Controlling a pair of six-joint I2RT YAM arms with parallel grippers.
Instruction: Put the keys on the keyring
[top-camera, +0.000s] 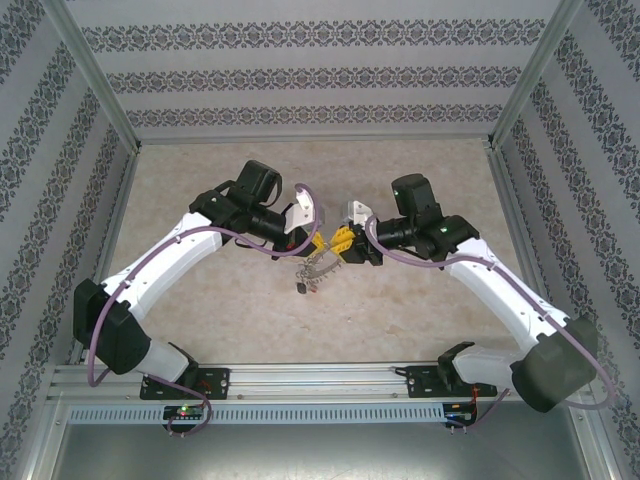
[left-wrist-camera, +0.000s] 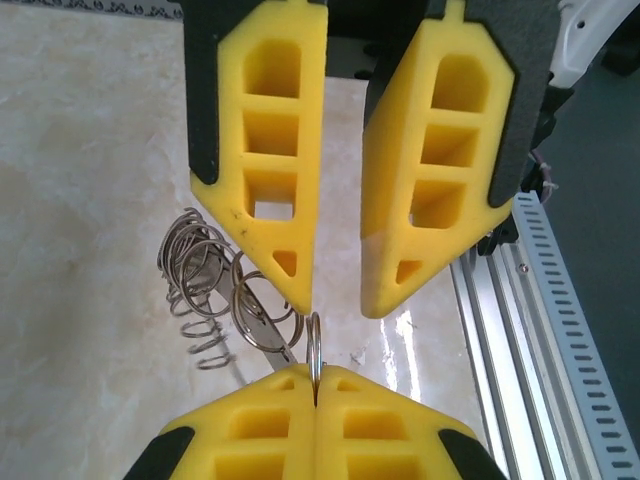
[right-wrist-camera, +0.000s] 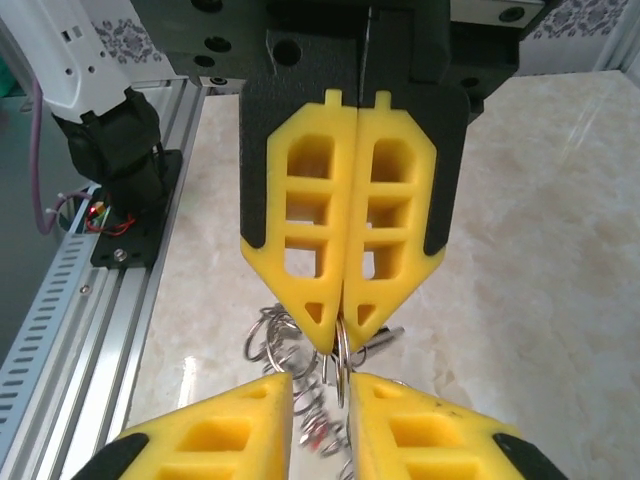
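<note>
Between the two grippers, the keyring (left-wrist-camera: 314, 348) stands on edge, pinched tight in the fingertips of the left gripper (left-wrist-camera: 315, 378). Facing it is the right gripper (left-wrist-camera: 336, 305), jaws a little apart either side of the ring, while the keys (top-camera: 308, 275) dangle beneath both.

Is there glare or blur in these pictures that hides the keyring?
Left wrist view: white glare on the table beside the keyring, itself sharp. Right wrist view: the keyring looks soft. Top view: even light, keys tiny.
</note>
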